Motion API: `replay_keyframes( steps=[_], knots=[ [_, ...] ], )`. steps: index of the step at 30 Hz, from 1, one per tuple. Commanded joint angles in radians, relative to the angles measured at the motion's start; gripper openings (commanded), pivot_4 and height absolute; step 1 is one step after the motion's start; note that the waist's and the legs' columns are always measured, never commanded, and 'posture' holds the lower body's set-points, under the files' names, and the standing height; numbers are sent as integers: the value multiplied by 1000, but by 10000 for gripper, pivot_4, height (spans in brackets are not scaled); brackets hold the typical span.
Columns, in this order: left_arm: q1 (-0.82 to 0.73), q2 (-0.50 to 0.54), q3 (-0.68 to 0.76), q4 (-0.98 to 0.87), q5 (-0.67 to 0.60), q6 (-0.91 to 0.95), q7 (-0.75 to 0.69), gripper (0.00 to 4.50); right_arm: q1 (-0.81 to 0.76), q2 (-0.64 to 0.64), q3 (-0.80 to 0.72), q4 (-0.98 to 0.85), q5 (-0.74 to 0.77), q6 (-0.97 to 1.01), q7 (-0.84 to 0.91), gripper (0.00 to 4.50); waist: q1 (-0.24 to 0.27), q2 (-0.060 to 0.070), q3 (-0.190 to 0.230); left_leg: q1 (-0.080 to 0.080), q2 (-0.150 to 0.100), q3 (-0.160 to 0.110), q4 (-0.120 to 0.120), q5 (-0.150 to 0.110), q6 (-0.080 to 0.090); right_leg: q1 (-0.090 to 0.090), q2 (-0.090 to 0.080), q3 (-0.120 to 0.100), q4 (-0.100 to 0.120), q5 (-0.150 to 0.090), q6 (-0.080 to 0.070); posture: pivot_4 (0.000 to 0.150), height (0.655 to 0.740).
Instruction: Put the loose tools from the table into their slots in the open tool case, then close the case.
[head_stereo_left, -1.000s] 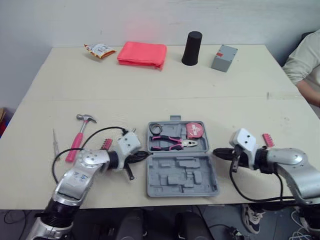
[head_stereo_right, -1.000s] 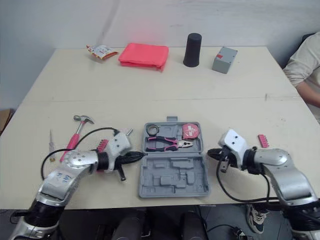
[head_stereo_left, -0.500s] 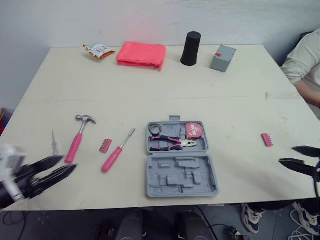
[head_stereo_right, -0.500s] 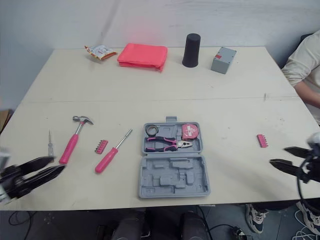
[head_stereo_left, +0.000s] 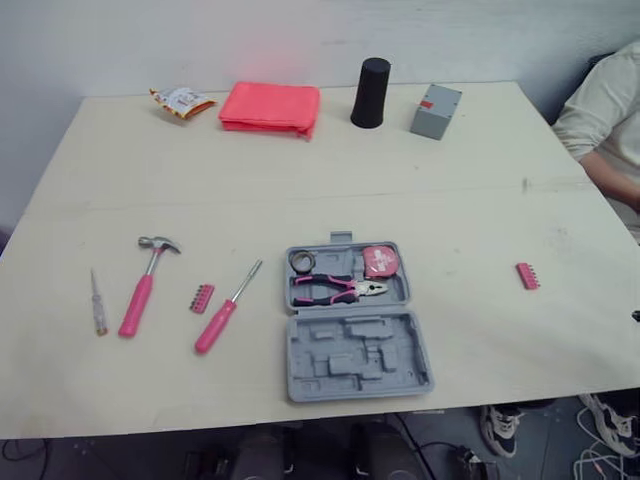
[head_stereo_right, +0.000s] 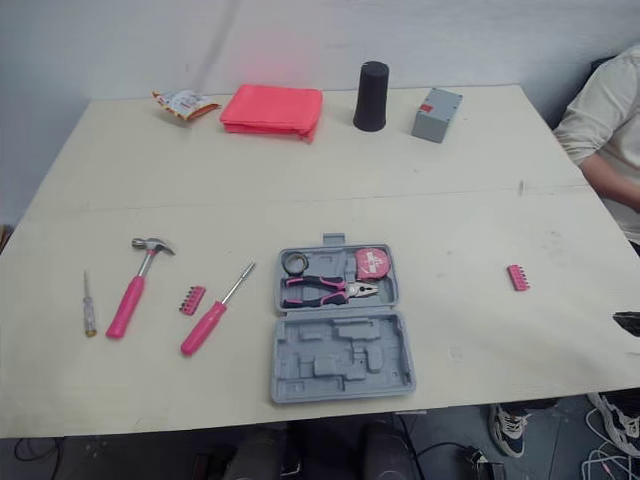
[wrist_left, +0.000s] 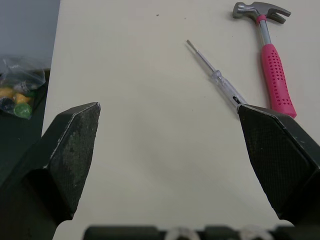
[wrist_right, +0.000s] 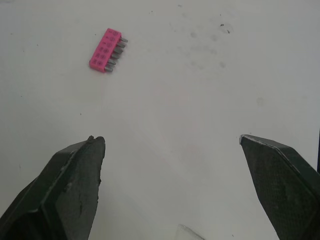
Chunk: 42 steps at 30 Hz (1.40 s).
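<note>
**A:** What state are the grippers in?

**B:** Both are standing released. The left gripper is holding its fingers wide apart with nothing between them, and the right gripper is doing the same.

**A:** Where are the tools lying?

**B:** The case is lying open near the front middle of the table, with pliers and tape seated in it. The hammer, tester, screwdriver and left bits are lying loose to its left. The right bits are lying well apart to its right.

**A:** Which relation is governing the next move?

**B:** In my judgement, which arm is nearer which tool. The tester is lying ahead of the left gripper with the hammer just beside it, and both long axes are running roughly away from the robot, slightly slanted. The right bits are lying ahead of the right gripper, so that arm is nearer them.

**A:** What are the views adding?

**B:** The head views are giving the case and its slots, and the wrist views are giving the finger spread
</note>
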Motion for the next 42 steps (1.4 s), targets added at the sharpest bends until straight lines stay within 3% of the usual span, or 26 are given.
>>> replay_keyframes(
  steps=[1, 8, 15, 19, 24, 30, 42],
  knots=[
    [8, 9, 0, 15, 12, -33, 3, 44395, -29, -14, 5, 27, -9, -38, -5, 45000, -7, 0, 0, 0, 0, 0, 0, 1, -1, 0, 0, 0, 0, 0, 0, 1500, 7361],
    [-25, -40, -73, -134, -13, 97, 127, 44395, -119, 3, 66, -44, 23, -29, 0, 45000, -19, 1, 0, 1, 2, 5, 1, 6, 0, 0, 1, 0, 2, 1, 3, 1500, 7361],
    [-146, -177, -175, -469, -52, 415, 451, 44395, -200, 126, 186, -508, 185, 178, -34, 45000, -12, 0, 0, 5, 2, 4, 1, 5, -1, 2, 1, 0, 6, 2, 3, 1500, 7361],
    [-301, -282, -193, -638, -69, 677, 684, 44395, -337, 203, 289, -740, 322, 320, -84, 45000, -3, 0, 0, 5, 2, 4, 3, 9, -1, 2, 1, 1, 9, 2, 3, 1500, 7361],
    [-426, -354, -250, -728, -7, 860, 844, 44395, -540, 326, 428, -925, 490, 449, -125, 45000, 12, -5, -1, 4, 2, 4, 4, 9, -1, 1, 2, 0, 10, 2, 3, 1500, 7361],
    [-531, -389, -318, -657, 59, 858, 902, 44395, -739, 466, 533, -962, 627, 536, -135, 45000, 20, -10, -3, 2, 1, 2, 7, 10, -1, 1, 2, -1, 12, 2, 3, 1500, 7361],
    [-554, -409, -441, -545, 134, 759, 913, 44395, -820, 572, 620, -907, 579, 504, -118, 45000, 15, -14, -4, 1, 1, 2, 8, 9, -1, -1, 2, -1, 15, 2, 3, 1500, 7361]
  ],
)
